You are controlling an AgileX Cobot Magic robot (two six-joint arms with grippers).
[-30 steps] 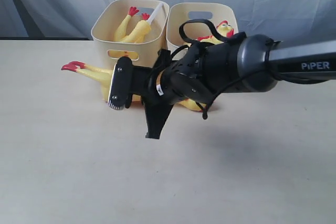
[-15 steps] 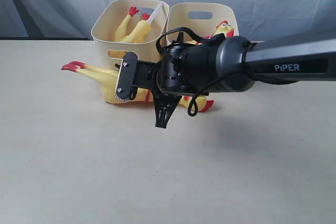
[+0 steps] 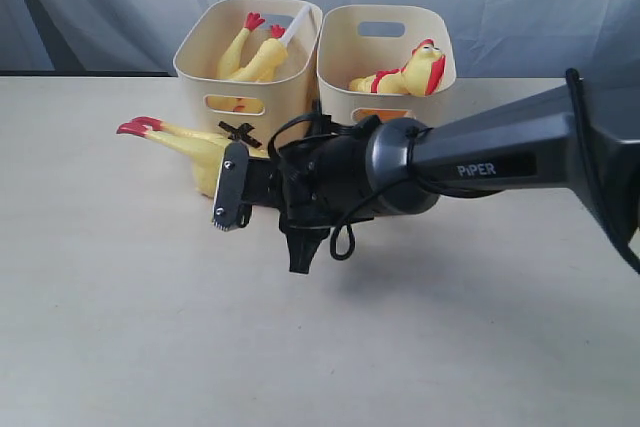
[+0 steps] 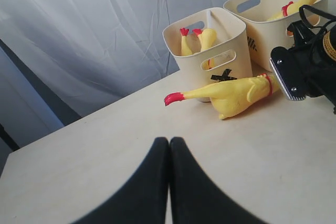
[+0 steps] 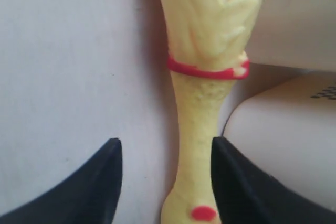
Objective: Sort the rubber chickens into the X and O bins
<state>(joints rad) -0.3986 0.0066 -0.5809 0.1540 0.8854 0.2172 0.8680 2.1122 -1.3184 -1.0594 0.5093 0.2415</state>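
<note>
My right gripper stands wide open, jaws astride the neck of the rubber chicken lying on the table just beside the X bin (nothing gripped). My left gripper hangs well apart, jaws pressed together, empty.
</note>
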